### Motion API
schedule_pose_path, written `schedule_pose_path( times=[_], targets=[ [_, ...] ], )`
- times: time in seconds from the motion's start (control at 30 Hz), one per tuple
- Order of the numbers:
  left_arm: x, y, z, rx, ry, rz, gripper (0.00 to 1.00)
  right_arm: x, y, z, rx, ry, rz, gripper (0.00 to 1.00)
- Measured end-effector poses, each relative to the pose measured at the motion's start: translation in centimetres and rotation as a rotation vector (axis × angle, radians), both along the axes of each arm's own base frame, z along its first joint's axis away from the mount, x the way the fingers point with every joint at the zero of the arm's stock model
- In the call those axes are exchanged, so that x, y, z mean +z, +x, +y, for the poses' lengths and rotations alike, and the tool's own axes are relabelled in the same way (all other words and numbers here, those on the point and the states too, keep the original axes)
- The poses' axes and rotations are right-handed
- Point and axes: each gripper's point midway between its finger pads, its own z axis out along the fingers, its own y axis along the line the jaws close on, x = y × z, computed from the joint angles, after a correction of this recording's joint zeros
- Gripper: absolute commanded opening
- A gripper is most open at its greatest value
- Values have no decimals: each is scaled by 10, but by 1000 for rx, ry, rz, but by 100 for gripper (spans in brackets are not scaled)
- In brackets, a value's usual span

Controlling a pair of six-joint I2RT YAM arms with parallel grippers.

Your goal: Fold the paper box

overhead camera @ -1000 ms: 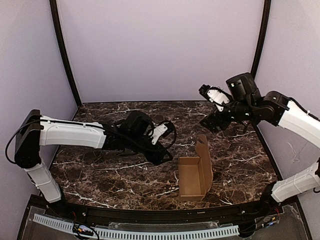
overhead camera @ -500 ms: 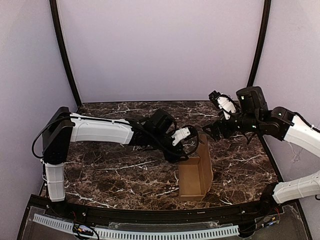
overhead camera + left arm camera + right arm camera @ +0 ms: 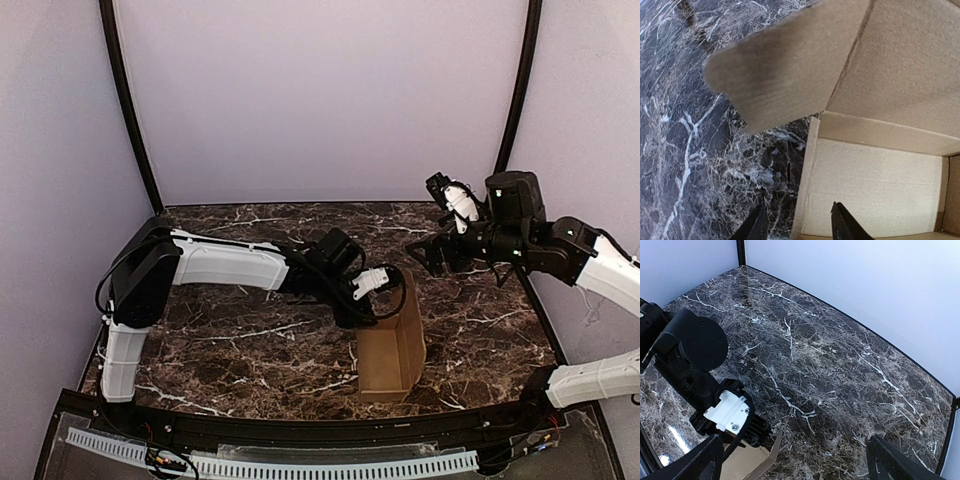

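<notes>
The paper box [image 3: 384,352] is a brown cardboard tray lying open near the table's front. Its right wall and a rounded flap [image 3: 406,296] stand up. My left gripper [image 3: 364,316] is at the box's far left corner. In the left wrist view it [image 3: 799,212] is open, with one finger outside and one inside the box's left wall [image 3: 807,180]. The rounded flap [image 3: 780,75] hangs above it there. My right gripper [image 3: 424,254] is open and empty, in the air behind the box. The right wrist view [image 3: 794,445] shows one box corner [image 3: 747,465].
The table [image 3: 230,340] is dark marble with white veins. Lilac walls and black corner posts [image 3: 128,110] close it in on three sides. The left arm's black and white wrist [image 3: 705,370] fills the lower left of the right wrist view.
My left arm has reached right across the table, and its gripper now straddles the box's far left wall. My right gripper has drifted a little to the right. The box has stayed put.
</notes>
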Motion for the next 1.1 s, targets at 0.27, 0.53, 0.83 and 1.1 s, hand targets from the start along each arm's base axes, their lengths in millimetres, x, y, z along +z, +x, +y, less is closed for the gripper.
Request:
schedule_pose_path(
  times=[0.27, 0.53, 0.83, 1.1],
  targets=[
    [-5, 4, -4, -7, 15, -6, 25, -4, -2, 1, 5, 8, 15, 99],
    [-8, 3, 0, -9, 37, -8, 6, -4, -2, 2, 8, 11, 18, 99],
    [-10, 5, 3, 10, 56, -9, 0, -3, -2, 2, 3, 16, 16, 99],
    [-7, 13, 26, 179, 86, -21, 0, 4, 3, -5, -40, 21, -17, 99]
  ],
)
